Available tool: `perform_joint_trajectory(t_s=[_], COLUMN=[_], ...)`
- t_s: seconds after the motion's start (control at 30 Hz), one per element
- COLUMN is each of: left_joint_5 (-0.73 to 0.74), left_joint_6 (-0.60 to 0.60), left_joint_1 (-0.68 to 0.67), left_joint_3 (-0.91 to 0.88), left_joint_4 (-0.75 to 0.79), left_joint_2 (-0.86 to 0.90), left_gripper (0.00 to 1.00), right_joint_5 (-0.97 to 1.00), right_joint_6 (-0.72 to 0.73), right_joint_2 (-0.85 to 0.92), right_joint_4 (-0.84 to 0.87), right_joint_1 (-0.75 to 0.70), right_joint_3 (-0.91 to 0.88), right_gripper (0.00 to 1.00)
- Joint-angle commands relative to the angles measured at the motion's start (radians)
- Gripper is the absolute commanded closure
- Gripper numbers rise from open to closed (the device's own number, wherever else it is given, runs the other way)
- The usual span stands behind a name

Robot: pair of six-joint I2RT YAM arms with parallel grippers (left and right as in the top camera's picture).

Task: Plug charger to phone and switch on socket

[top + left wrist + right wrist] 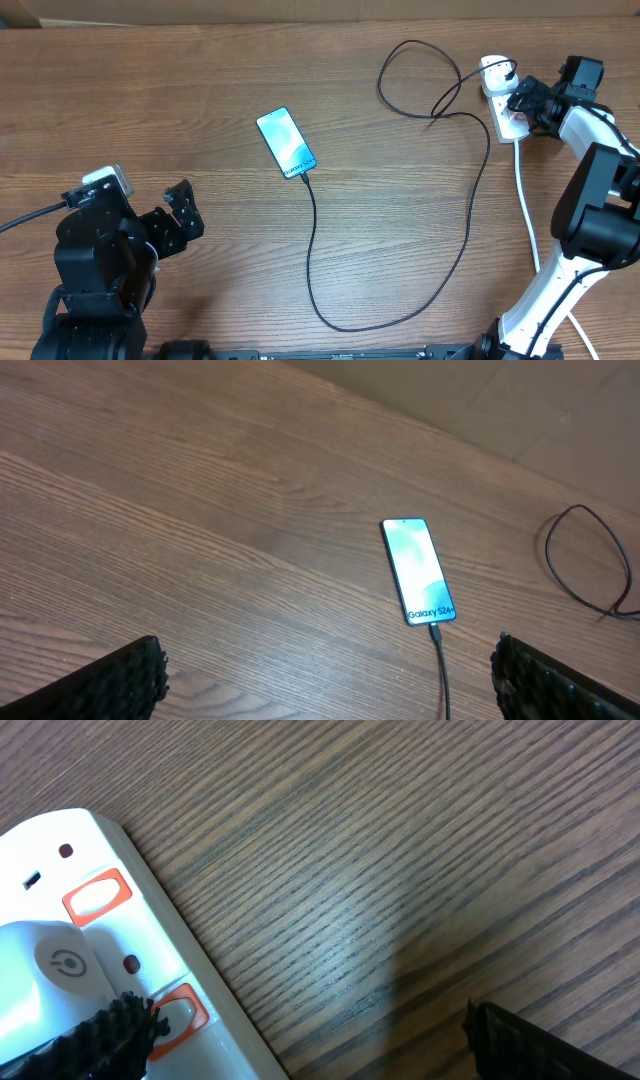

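Observation:
The phone (285,142) (418,570) lies flat mid-table, its teal screen up. The charger, a thin black cable (312,260) (441,660), meets the phone's lower edge with its connector tip. From there it loops across the table to a white plug (495,70) (45,990) seated in the socket (503,108) (150,930) at the far right. My right gripper (525,105) (310,1040) is open over the socket. Its left finger (100,1045) rests at an orange-red switch (178,1013), and its other finger is over bare wood. My left gripper (175,225) (325,690) stands open and empty, well short of the phone.
A thick white cord (527,215) runs from the socket toward the near edge, beside the right arm's base. A second orange-red switch (97,895) sits farther along the block. A cable loop (590,560) lies to the right of the phone.

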Motion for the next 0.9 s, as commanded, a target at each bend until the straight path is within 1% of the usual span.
perform_joint_trajectory(t_s=[0.0,0.2,0.4,0.57,0.87], left_joint_5=[-0.016,-0.016,-0.016,-0.016,-0.016], left_joint_6=[-0.007,-0.007,-0.007,-0.007,-0.007], left_joint_1=[-0.004,-0.004,-0.004,-0.004,-0.004], left_joint_3=[-0.002,-0.002,-0.002,-0.002,-0.002], left_joint_4=[0.001,0.001,0.000,0.001,0.001], left_joint_2=[0.001,0.001,0.001,0.001,0.001], left_gripper=[0.00,0.00,0.00,0.00,0.00], right_joint_5=[-0.032,-0.053,-0.058,-0.058,-0.058], right_joint_6=[-0.016,-0.016,-0.016,-0.016,-0.015], right_joint_2=[0.055,0.081,0.057,-0.050,-0.383], right_joint_4=[-0.019,-0.021,-0.022,-0.034,-0.101], right_joint_1=[0.011,0.011,0.011,0.010,0.010], right_joint_3=[-0.001,-0.001,0.004,0.008,0.008], right_gripper=[0.00,0.00,0.00,0.00,0.00])
